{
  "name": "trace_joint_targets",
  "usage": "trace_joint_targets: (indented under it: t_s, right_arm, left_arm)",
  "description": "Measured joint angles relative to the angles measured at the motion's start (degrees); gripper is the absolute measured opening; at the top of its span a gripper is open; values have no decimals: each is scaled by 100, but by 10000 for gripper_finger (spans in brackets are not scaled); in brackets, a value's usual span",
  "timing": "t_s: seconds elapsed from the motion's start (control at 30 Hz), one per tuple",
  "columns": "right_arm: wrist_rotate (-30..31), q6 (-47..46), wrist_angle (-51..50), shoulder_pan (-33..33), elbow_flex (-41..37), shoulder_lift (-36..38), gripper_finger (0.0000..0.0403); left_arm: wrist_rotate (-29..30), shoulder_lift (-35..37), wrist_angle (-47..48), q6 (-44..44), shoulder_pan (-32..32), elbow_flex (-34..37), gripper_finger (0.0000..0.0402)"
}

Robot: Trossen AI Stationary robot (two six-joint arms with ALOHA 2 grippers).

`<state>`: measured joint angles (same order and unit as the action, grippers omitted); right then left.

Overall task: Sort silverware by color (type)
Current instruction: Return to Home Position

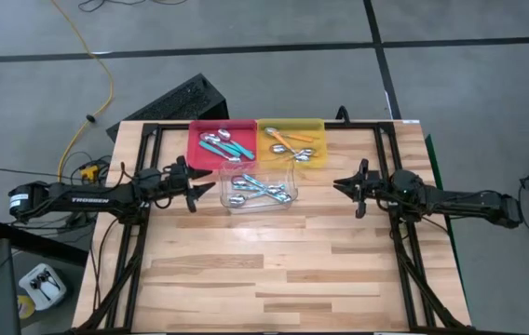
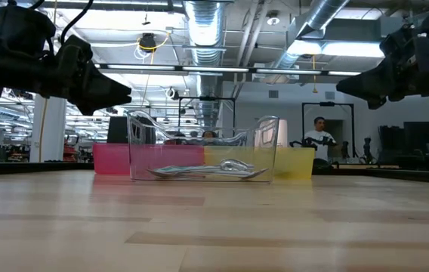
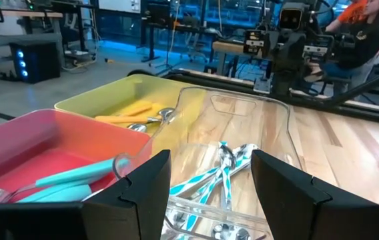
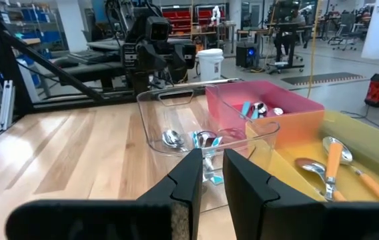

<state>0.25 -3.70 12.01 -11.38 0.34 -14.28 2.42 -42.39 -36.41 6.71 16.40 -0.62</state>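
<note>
On workshop table, 3 trays of spoons

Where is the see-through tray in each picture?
High view: clear tray upper middle, right under the red tray and yellow tray.
Low view: clear tray in the middle, in front of both.
Left wrist view: clear tray just past the left hand.
Right wrist view: clear tray just past the right hand.
Shared landmark: the red tray beside it, everywhere.
</note>
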Motion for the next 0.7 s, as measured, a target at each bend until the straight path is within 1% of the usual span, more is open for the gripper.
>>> trace_joint_targets:
  t_s: [0.7]
  right_arm:
    - [0,-90,-131,0,-4,0,87]
  left_arm:
    - [-46,0,-8,-26,0,9,192]
